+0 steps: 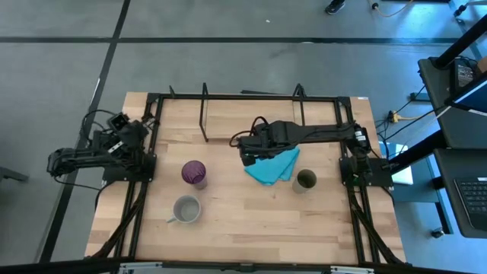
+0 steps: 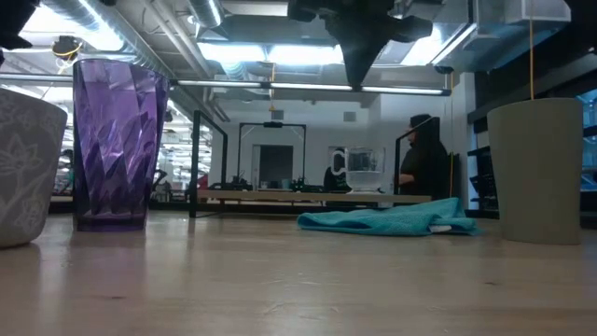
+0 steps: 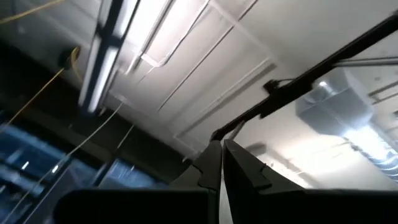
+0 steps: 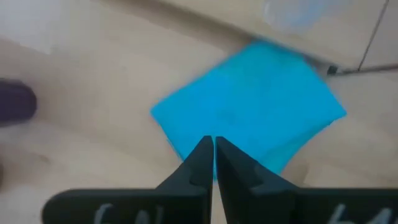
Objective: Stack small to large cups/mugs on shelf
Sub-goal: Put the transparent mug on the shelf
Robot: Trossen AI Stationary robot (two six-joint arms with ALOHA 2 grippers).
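The purple tumbler [image 1: 194, 173], grey mug [image 1: 186, 208] and green cup [image 1: 306, 180] stand loose across the lower middle of the high view, none yet on the wire shelf [image 1: 204, 114] at upper centre. The right gripper [image 1: 248, 154] hangs clenched and empty above the turquoise cloth [image 1: 272, 167] at centre, likely between steps. The left gripper [image 1: 144, 122] is moving, closed, at the left edge, tipped up at the ceiling.

Two dark jointed arms, black looping cables, tapered black fingers [image 4: 202, 165], faint white markings

grey mug [image 2: 23, 168] cut by frame edge (low view), turquoise cloth [image 4: 249, 106] blurred
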